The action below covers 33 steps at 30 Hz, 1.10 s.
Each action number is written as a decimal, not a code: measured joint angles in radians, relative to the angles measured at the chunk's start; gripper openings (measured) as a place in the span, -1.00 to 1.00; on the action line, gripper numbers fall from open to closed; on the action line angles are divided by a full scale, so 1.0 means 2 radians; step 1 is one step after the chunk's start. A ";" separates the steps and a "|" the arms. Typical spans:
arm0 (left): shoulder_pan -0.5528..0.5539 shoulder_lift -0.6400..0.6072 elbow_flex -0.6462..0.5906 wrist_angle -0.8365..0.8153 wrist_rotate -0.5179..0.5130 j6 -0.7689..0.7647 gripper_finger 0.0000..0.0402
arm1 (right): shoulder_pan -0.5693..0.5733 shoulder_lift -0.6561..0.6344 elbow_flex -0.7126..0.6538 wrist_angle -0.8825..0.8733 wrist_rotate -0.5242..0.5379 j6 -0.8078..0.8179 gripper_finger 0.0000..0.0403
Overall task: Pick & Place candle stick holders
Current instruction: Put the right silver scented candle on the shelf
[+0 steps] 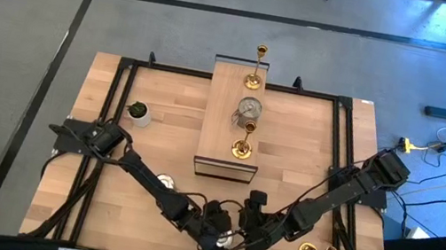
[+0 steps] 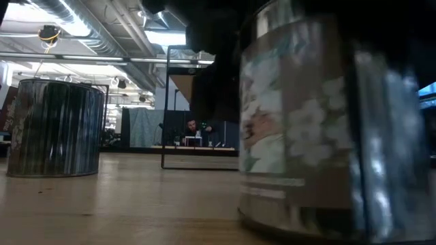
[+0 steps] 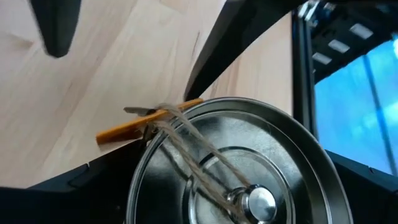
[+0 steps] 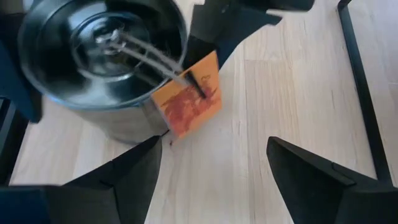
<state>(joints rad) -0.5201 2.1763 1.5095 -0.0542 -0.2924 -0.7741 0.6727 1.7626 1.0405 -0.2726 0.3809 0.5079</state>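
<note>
Looking straight down, you find the squat silver holder (image 1: 225,241) (orange tag attached) at the table's near edge between both claws, left gripper (image 1: 214,229) spread around it and nearer, right gripper (image 1: 253,230) parted just beside.

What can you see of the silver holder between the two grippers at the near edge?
The squat round silver holder is shiny metal, a cup with a central knob inside. Twine runs from the knob to an orange paper tag hanging over its rim. It stands upright on the wooden table. The left gripper straddles it, open; the right gripper is beside it, open.
</note>
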 joint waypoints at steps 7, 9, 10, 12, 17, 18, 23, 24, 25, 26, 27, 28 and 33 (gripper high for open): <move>0.000 0.001 -0.001 0.021 -0.006 -0.067 0.99 | 0.000 0.000 0.000 0.000 0.000 0.000 0.46; 0.002 0.001 -0.001 0.023 -0.007 -0.100 0.99 | 0.000 0.000 0.000 -0.003 0.000 0.004 0.46; 0.003 0.001 -0.001 0.023 -0.007 -0.113 0.99 | 0.000 0.000 0.000 -0.005 0.000 0.006 0.46; 0.005 0.001 -0.001 0.024 -0.009 -0.117 0.99 | 0.000 0.000 0.000 -0.008 0.000 0.010 0.46; 0.007 0.001 -0.001 0.026 -0.005 -0.128 0.99 | 0.000 0.000 0.000 -0.010 0.000 0.013 0.46; 0.007 0.001 -0.001 0.029 -0.001 -0.131 0.99 | 0.000 0.000 0.000 -0.010 0.000 0.013 0.46; 0.007 0.001 0.000 0.030 0.015 -0.123 0.99 | 0.000 0.000 0.000 -0.012 0.000 0.013 0.46; 0.007 0.001 0.000 0.030 0.019 -0.115 0.99 | 0.000 0.000 0.000 -0.012 0.000 0.013 0.46; 0.007 0.001 0.000 0.029 0.023 -0.107 0.99 | 0.000 0.000 0.000 -0.012 0.000 0.013 0.46; 0.007 0.001 0.000 0.028 0.024 -0.103 0.99 | 0.000 0.000 0.000 -0.012 0.000 0.013 0.46; 0.005 0.001 0.000 0.028 0.022 -0.096 0.98 | 0.000 0.000 0.000 -0.012 0.000 0.013 0.46; 0.004 0.001 0.000 0.027 0.015 -0.091 0.97 | 0.000 0.000 0.000 -0.013 0.000 0.013 0.46; -0.001 0.001 0.000 0.024 -0.006 -0.073 0.95 | 0.000 0.000 0.000 -0.016 0.000 0.013 0.46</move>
<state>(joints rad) -0.5228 2.1780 1.5101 -0.0066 -0.3050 -0.9211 0.6727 1.7626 1.0405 -0.3038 0.3809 0.5346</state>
